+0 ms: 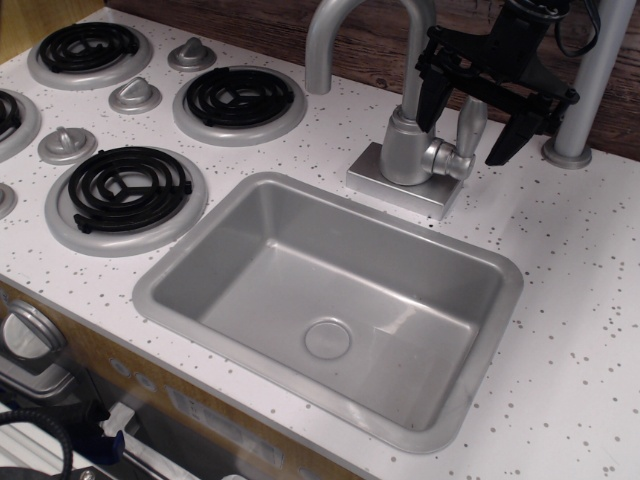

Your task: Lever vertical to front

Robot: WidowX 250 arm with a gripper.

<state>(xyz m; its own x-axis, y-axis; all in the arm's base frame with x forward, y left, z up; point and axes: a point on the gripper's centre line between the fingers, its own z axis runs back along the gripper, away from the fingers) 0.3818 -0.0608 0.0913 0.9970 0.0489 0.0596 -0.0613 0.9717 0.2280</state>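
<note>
1. The surface (560, 330) around the sink (190, 270) is showing as white, smooth laminate, speckled all over with small dark flecks.
2. The sink is looking like silver-grey plastic with a satin, faintly reflective sheen.
3. Behind the sink, the faucet spout (335, 40) is gleaming as smooth, metallic-looking silver, and the lever (468, 125) is sharing that silver-grey plastic finish.
4. Above the lever, the tool (470, 125) is appearing as matt black plastic.
5. Left of the sink, the burner coils (125, 185) are shining glossy black on matt grey rings.
6. Behind the faucet, the back wall (260, 20) is showing dark, rough-grained wood.
</note>
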